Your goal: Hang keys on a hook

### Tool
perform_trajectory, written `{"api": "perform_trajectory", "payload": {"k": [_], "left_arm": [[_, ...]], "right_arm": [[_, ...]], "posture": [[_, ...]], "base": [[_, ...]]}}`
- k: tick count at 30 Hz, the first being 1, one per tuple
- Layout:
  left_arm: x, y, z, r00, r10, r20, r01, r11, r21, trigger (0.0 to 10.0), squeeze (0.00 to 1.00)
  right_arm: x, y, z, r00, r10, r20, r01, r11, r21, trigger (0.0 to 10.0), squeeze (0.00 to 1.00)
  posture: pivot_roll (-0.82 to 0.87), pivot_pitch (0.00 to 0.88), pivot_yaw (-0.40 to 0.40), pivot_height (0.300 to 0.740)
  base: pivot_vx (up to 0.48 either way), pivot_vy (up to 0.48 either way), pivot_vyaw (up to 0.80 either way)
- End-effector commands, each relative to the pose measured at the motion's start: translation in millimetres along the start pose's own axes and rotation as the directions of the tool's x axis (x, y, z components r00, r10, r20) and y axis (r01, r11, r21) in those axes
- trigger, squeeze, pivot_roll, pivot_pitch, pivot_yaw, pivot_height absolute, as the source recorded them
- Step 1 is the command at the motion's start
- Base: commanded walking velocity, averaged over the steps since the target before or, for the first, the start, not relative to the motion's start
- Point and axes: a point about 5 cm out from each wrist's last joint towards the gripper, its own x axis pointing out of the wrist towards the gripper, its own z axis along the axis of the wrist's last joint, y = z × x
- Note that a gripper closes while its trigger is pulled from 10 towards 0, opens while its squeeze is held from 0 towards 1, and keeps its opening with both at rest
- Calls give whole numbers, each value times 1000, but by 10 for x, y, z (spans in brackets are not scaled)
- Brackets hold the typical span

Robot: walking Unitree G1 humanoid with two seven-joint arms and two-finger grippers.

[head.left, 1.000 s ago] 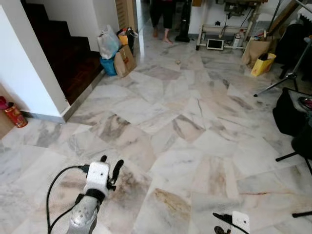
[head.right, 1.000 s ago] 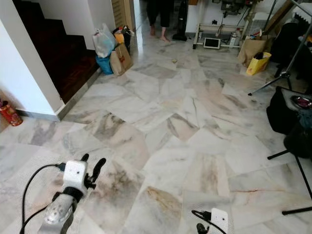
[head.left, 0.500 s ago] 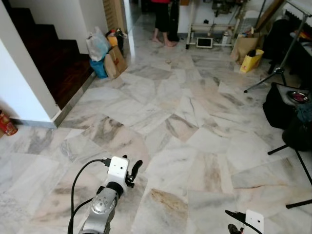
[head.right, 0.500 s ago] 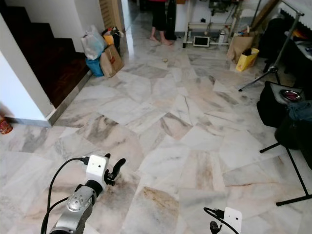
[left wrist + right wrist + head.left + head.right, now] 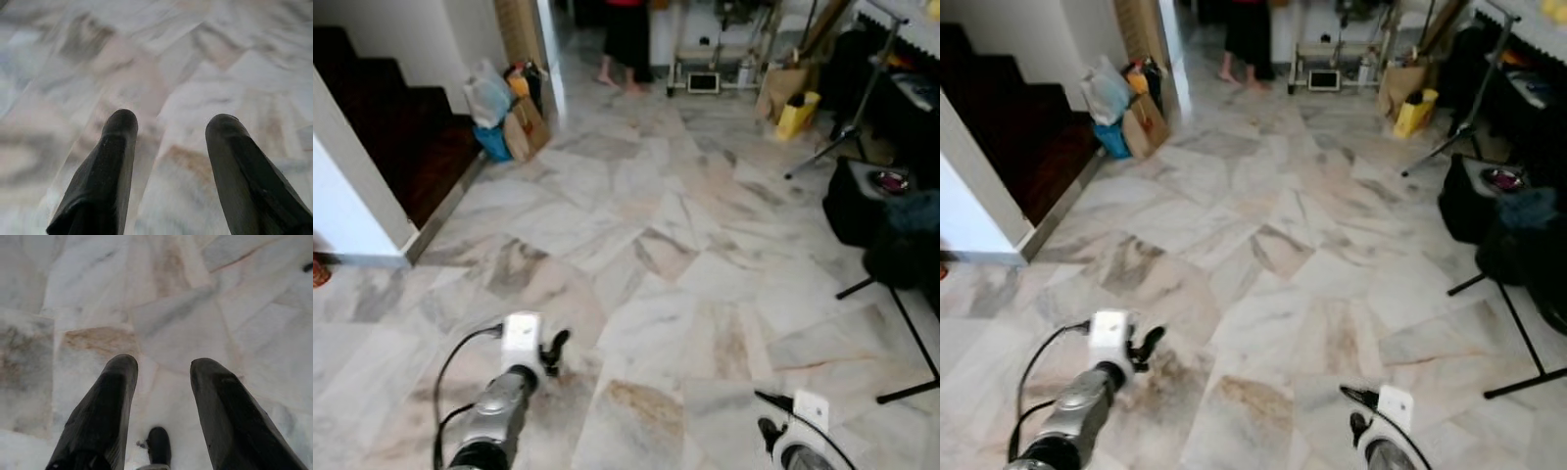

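Left pincer (image 5: 171, 122) reaches forward, its fingers parted and empty; right pincer (image 5: 161, 367) hangs low, likewise parted.

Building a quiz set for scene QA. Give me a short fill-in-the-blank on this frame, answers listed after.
1. Both grippers, the left gripper and the right gripper, have their fingers ____ with nothing between them.
2. The floor is laid with veined ____ tiles.
3. The dark stairs lie on the robot's ____ side.
4. The bright bag standing on the floor at the far right is ____ in colour.

Missing words: open; marble; left; yellow
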Motion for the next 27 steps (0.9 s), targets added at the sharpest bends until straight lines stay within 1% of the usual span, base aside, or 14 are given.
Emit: {"api": "perform_trajectory", "payload": {"k": [1, 2, 3, 5, 6, 7, 9, 12, 16, 18, 23, 24, 26, 27], "left_arm": [[-121, 51, -388, 977, 15, -214, -14, 1000, 4, 10000, 0], [-121, 51, -388, 977, 15, -214, -14, 1000, 4, 10000, 0], [-184, 54, -532, 959, -3, -284, -9, 999, -40, 10000, 0], [-250, 132, -638, 937, 54, -345, -54, 998, 12, 10000, 0], [-258, 176, -632, 941, 88, -328, -122, 989, -85, 10000, 0], [-258, 176, -632, 941, 88, -328, -122, 989, -85, 10000, 0], [-261, 280, -588, 940, 160, -301, -229, 951, -208, 10000, 0], [-336, 275, -720, 922, 115, -370, -152, 986, -71, 10000, 0], [-410, 297, -827, 905, 126, -407, -162, 985, -55, 10000, 0], [-527, 309, -988, 875, 125, -468, -135, 991, 14, 10000, 0], [-532, 303, -993, 879, 122, -460, -127, 992, 20, 10000, 0], [-512, 216, -992, 894, 101, -436, -108, 994, 8, 10000, 0], [-507, 174, -996, 900, 94, -425, -100, 995, 8, 10000, 0], [-603, 220, -1082, 897, 99, -430, -101, 995, 16, 10000, 0]], "right_arm": [[4, 94, -69, 998, 20, -53, -22, 999, -41, 10000, 0], [4, 94, -69, 998, 20, -53, -22, 999, -41, 10000, 0], [12, 125, -45, 998, 21, -54, -23, 999, -38, 10000, 0], [19, 173, -25, 998, 25, -49, -26, 999, -23, 10000, 0], [13, 179, -61, 998, 32, -53, -33, 999, -23, 10000, 0], [13, 179, -61, 998, 32, -53, -33, 999, -23, 10000, 0], [14, 184, -55, 998, 37, -52, -39, 999, -30, 10000, 0], [7, 135, -70, 999, 22, -48, -22, 1000, -6, 10000, 0], [3, 93, -82, 998, 9, -54, -10, 1000, -13, 10000, 0], [6, 75, -55, 999, -2, -50, 3, 1000, 7, 10000, 0], [7, 50, -29, 999, 14, -44, -14, 1000, 3, 10000, 0], [8, 30, -4, 999, 21, -38, -21, 1000, -13, 10000, 0], [8, 14, 8, 999, 17, -38, -18, 1000, -24, 10000, 0], [7, -4, 4, 999, 1, -47, -2, 1000, -31, 10000, 0]], "posture": [[98, 0, 9, 740], [98, 0, 9, 740], [98, 0, 11, 740], [93, 0, 15, 740], [86, 0, 19, 740], [86, 0, 19, 740], [79, 0, 28, 740], [84, 0, 41, 740], [67, 0, 53, 740], [43, 0, 54, 740], [32, 0, 31, 740], [47, 0, 18, 740], [51, 0, 19, 740], [52, 0, 19, 740]], "base": [[0, 0, 0], [0, 0, 0], [0, 0, 0], [0, 0, 0], [0, 0, 0], [0, 0, 0], [0, 0, 0], [0, 0, 0], [0, 0, 0], [0, 0, 0], [0, 0, 0], [0, 0, 0], [0, 0, 0], [0, 0, 0]]}}
